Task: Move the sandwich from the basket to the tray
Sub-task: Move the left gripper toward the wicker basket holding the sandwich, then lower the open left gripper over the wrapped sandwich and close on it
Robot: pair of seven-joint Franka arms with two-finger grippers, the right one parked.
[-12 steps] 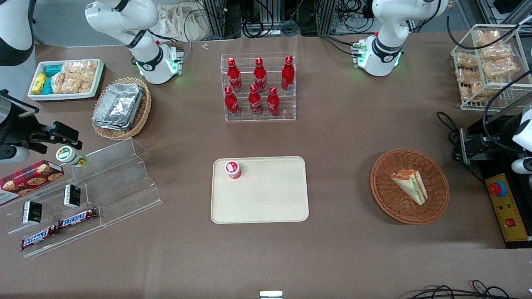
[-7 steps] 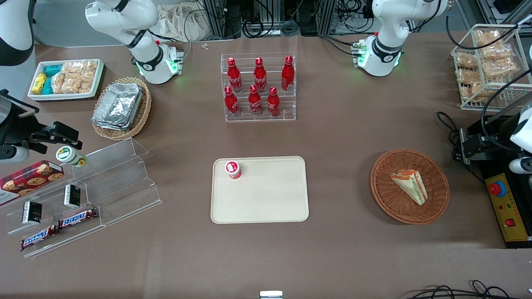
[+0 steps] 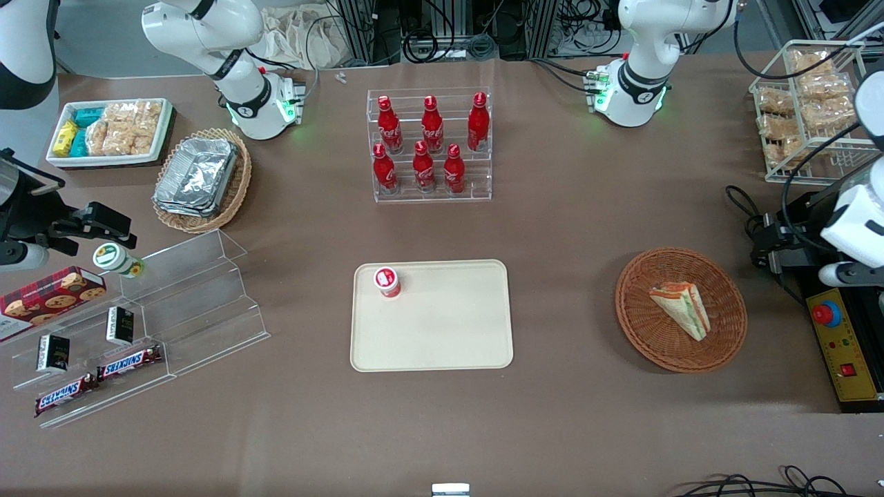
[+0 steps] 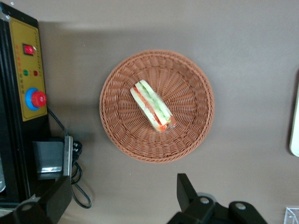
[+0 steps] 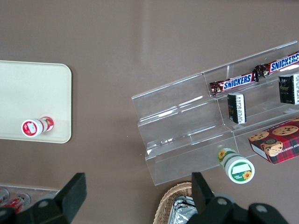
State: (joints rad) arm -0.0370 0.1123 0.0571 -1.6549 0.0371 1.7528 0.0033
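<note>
The sandwich [image 4: 153,105] lies on its side in the middle of the basket [image 4: 196,126], a pale wedge with green and orange layers showing along its cut edge, and nothing is touching it. The gripper [image 4: 124,198] hangs high above the worktop [image 3: 566,221], off the rim of the basket rather than straight over it, toward the working arm's end. Its 2 fingers [image 4: 187,191] stand wide apart and hold nothing. In the front view the gripper itself shows dark beside the arm's white wrist [image 3: 853,224] at that end, above the black control box [image 3: 846,345] with its yellow panel and red button.

The basket is round, shallow and reddish-brown, and sits flat on the brown worktop just beside the control box. The sandwich's narrow end points toward the front camera.

The tray [image 3: 449,331] lies well apart from the basket, toward the parked arm's end, near the middle of the worktop. 1 small red-and-white cup [image 3: 387,281] stands on it close to a corner; the remaining surface of the tray is bare. Farther from the front camera than the tray, a clear rack [image 3: 431,190] holds 6 red bottles [image 3: 422,166] in 2 rows.
</note>
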